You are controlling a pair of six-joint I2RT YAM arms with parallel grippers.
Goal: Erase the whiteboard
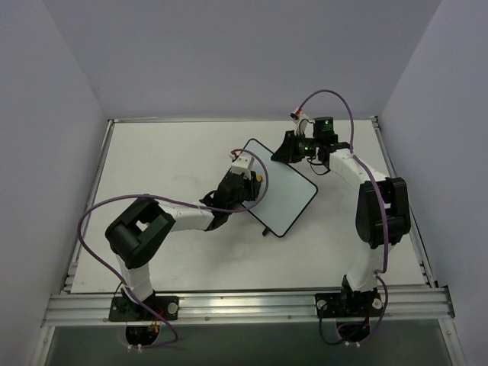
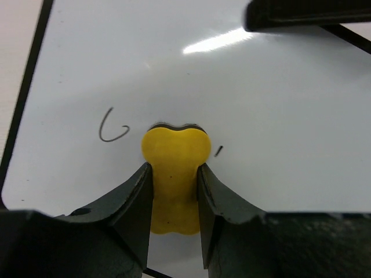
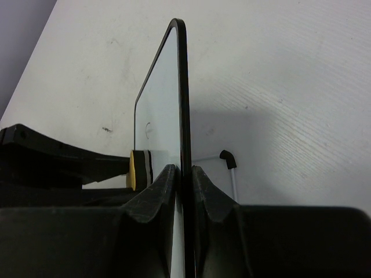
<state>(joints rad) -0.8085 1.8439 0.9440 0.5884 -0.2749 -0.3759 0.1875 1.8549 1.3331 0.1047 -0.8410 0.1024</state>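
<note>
The whiteboard (image 1: 284, 191), white with a thin black frame, stands tilted in the middle of the table. My right gripper (image 1: 293, 147) is shut on its far edge, jaws clamped on the frame (image 3: 184, 104). My left gripper (image 1: 245, 181) is shut on a yellow eraser (image 2: 175, 174) pressed against the board face (image 2: 261, 116). A curled pen mark (image 2: 111, 127) sits left of the eraser and a tiny dash (image 2: 218, 151) to its right. The eraser also shows edge-on in the right wrist view (image 3: 139, 169).
The white table (image 1: 168, 152) is bounded by purple walls and a metal rail (image 1: 252, 303) at the near edge. One black-tipped board foot (image 3: 228, 157) rests on the table behind the board. The right gripper's finger (image 2: 301, 14) shows at the board's top edge.
</note>
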